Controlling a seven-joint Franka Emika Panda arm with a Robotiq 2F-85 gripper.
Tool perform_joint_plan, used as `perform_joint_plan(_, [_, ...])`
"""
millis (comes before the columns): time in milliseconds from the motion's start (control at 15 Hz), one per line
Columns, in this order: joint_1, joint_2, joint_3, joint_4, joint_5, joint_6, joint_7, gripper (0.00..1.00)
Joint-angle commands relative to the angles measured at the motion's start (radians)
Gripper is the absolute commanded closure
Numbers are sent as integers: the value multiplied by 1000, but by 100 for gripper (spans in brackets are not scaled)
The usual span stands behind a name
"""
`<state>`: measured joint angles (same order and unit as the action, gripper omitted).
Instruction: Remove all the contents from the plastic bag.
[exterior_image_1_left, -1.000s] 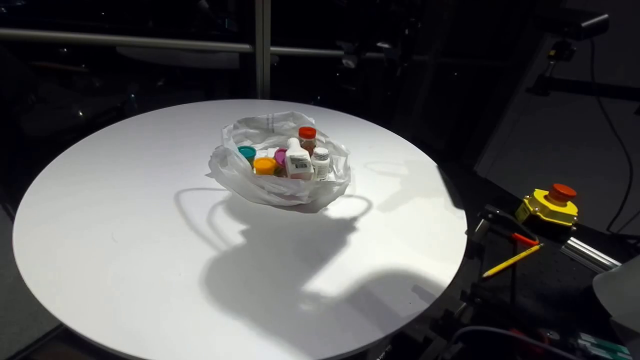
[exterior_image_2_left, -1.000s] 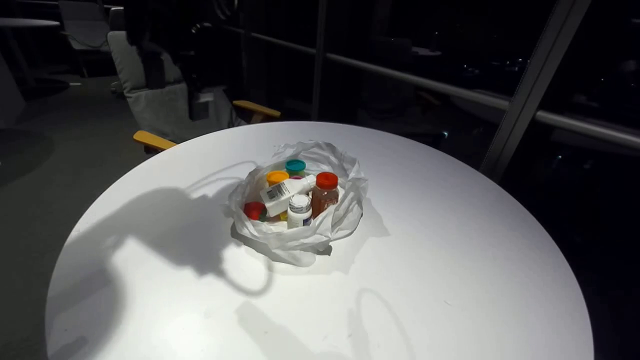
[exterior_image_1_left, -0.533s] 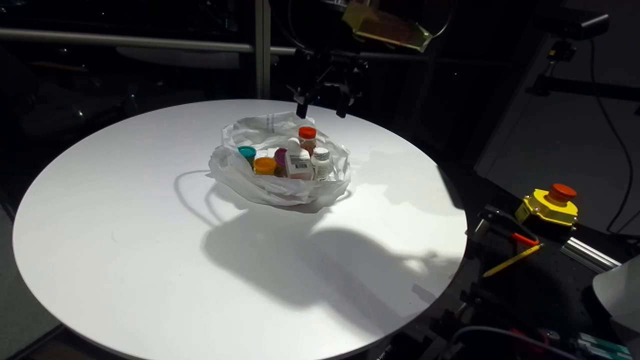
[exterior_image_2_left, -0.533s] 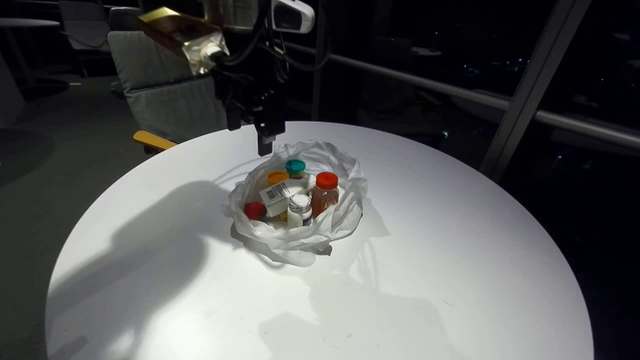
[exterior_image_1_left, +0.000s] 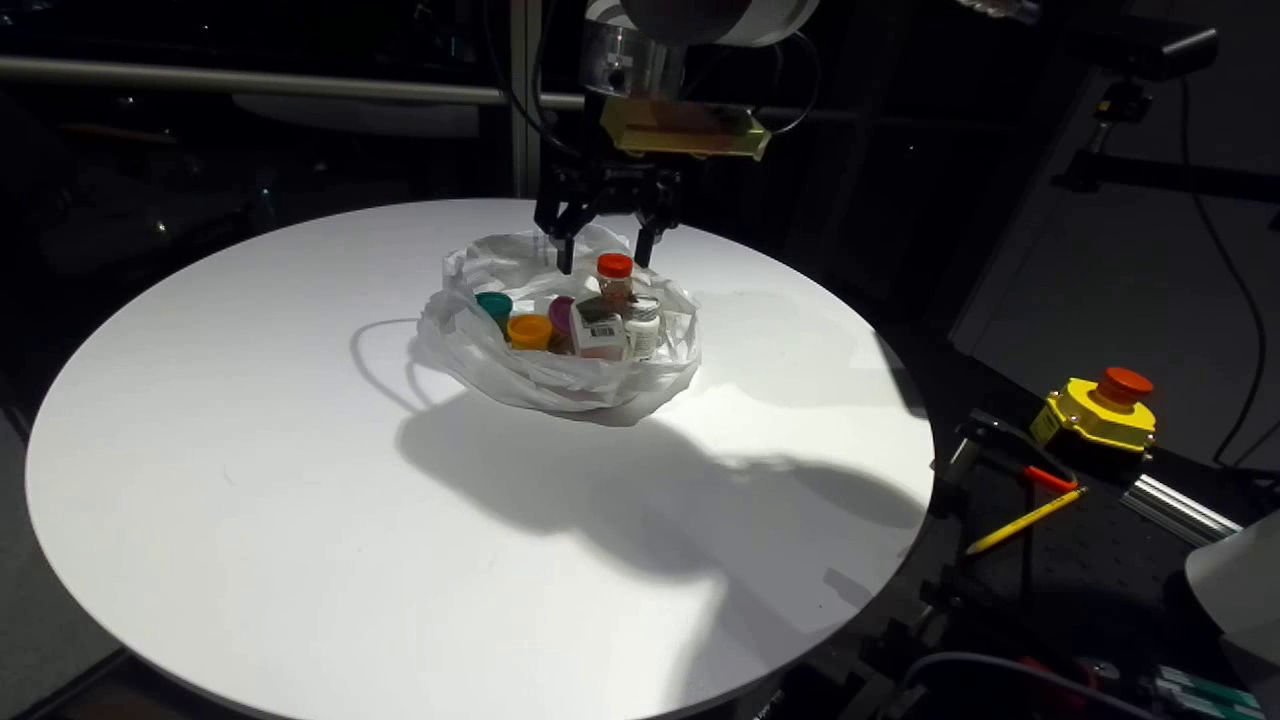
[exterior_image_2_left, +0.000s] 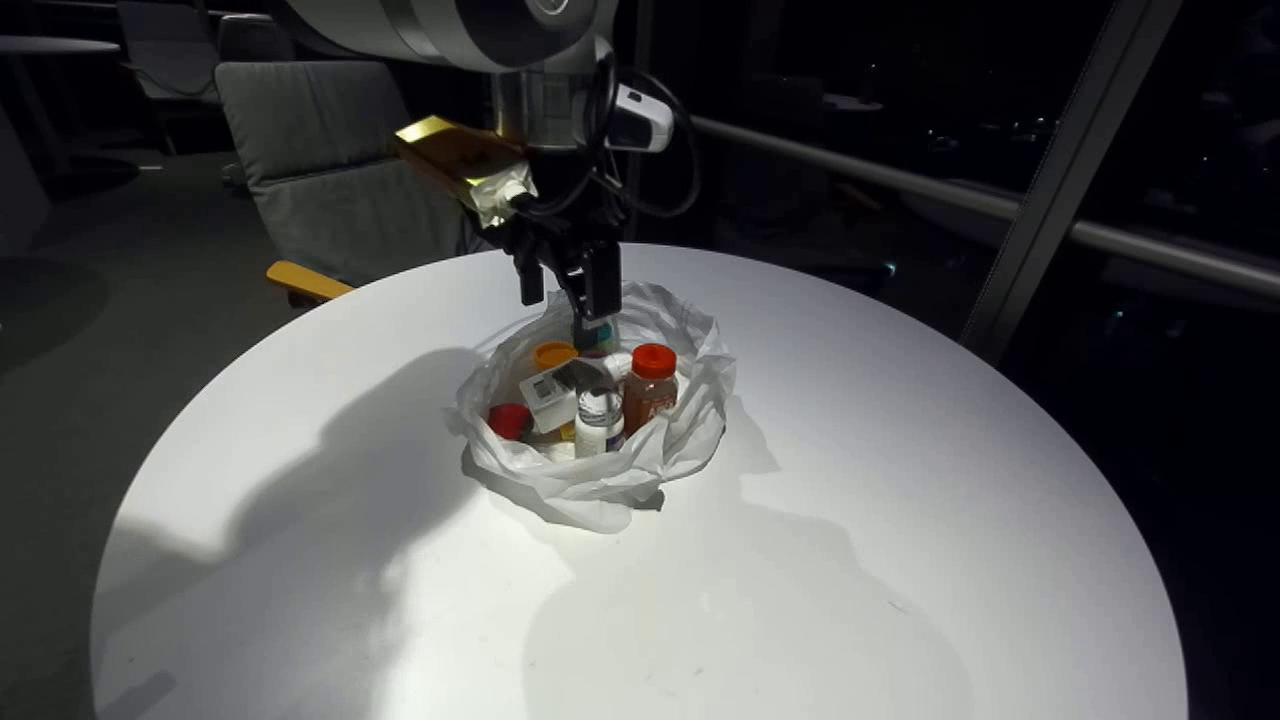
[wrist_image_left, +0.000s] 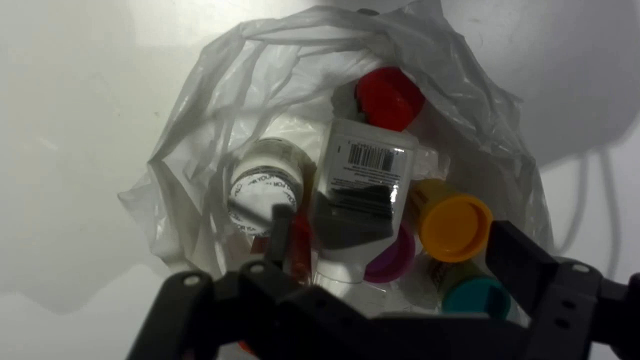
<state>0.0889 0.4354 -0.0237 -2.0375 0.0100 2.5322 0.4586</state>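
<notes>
Nothing is out yet that I can see: the bag (exterior_image_1_left: 525, 380) stands open on the table (exterior_image_1_left: 250, 470) with three bottles (wrist_image_left: 370, 165), the orange, teal and purple tubs (wrist_image_left: 452, 229) and a red piece (wrist_image_left: 389, 97) inside. The gripper (exterior_image_1_left: 605, 265) hangs over them, fingers (wrist_image_left: 517, 257) spread and holding nothing, so I'd say the whole job is left.

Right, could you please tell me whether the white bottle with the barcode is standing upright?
No, in the wrist view the barcode bottle lies tilted in the plastic bag, labelled face showing.
</notes>
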Motion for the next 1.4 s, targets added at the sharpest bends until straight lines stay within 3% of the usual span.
perform_joint_plan(0, [-4, 93, -12, 116, 45, -16, -7, 0])
perform_joint_plan(600, [7, 228, -52, 244, 79, -20, 28, 0])
perform_joint_plan(667, [7, 230, -56, 243, 81, -18, 34, 19])
perform_joint_plan(1000, [4, 238, -69, 242, 92, -6, 54, 58])
perform_joint_plan(1267, [-9, 174, -49, 181, 124, 35, 28, 89])
perform_joint_plan(1333, [-8, 152, -49, 158, 127, 51, 24, 89])
